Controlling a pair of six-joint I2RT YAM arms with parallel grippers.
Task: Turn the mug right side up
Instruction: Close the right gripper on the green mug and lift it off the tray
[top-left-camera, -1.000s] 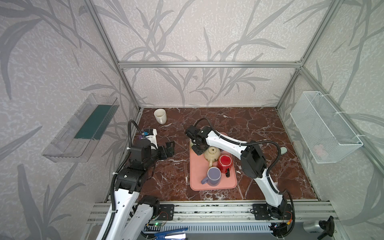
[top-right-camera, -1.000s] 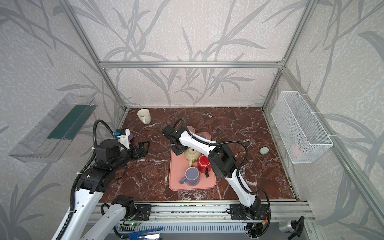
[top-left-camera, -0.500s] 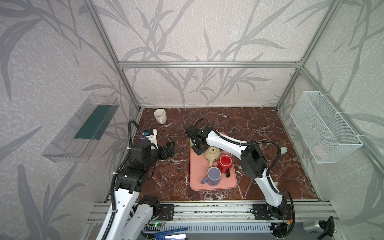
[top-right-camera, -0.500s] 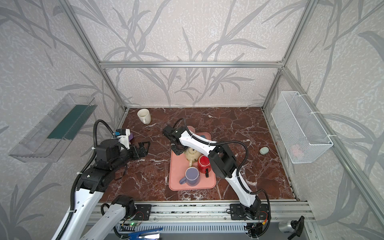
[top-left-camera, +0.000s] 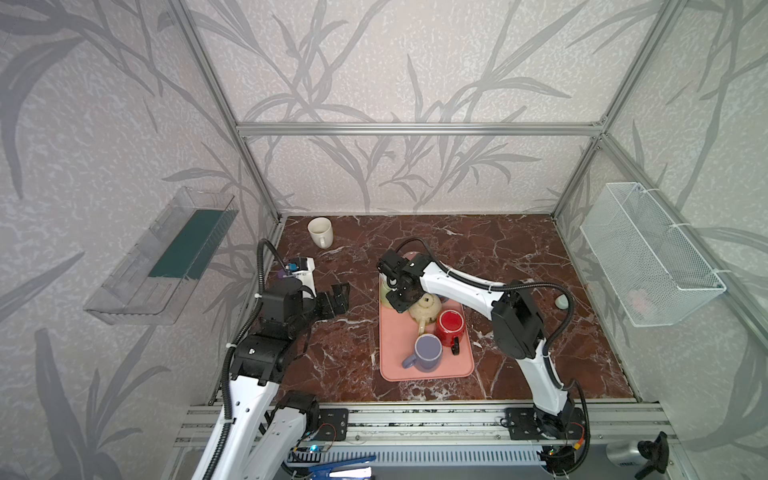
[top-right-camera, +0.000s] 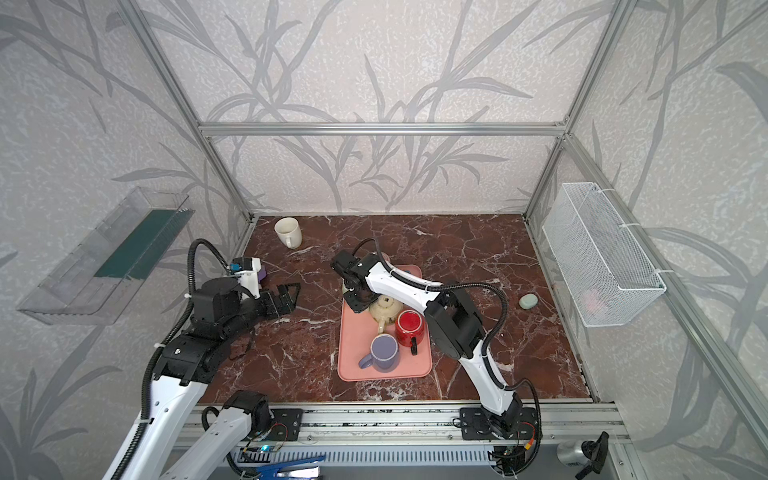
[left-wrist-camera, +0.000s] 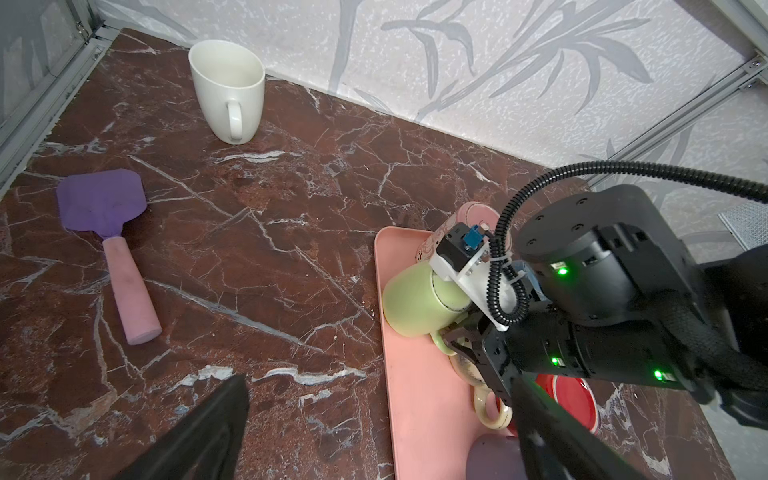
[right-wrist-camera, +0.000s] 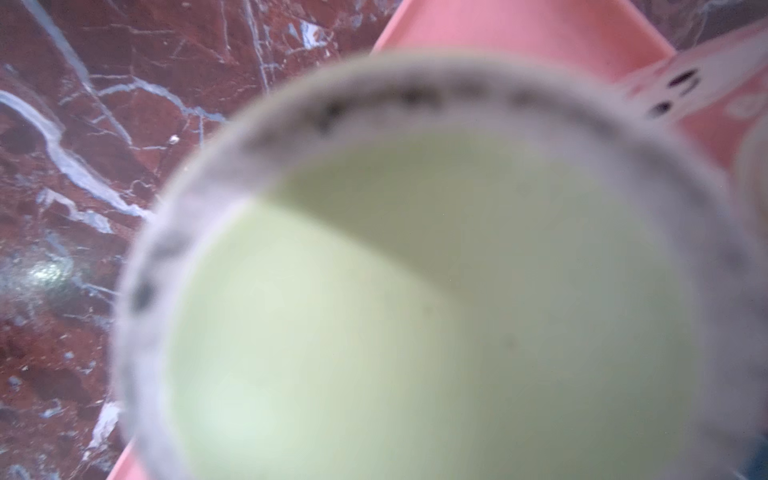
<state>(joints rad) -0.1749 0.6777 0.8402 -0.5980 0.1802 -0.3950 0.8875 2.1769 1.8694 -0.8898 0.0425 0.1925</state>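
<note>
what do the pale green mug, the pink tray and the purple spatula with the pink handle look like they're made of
Pale green mug: likely glazed ceramic, smooth sheen, bare speckled foot ring.
Pink tray: probably matte plastic, even colour, rounded raised rim.
Purple spatula: blade looks like matte silicone; pink handle unclear, silicone or plastic.

Setting: a robotics lab test cell. What shows you this: aluminium frame (top-left-camera: 415, 129) enclosing your workspace; leaf-print wall panels (top-left-camera: 415, 62) fixed inside it; marble-pattern tabletop (top-left-camera: 498, 249); slotted base rail (top-left-camera: 415, 417) along your front edge; wire basket (top-left-camera: 648, 257) and clear shelf (top-left-camera: 137, 282) hung on the side walls.
</note>
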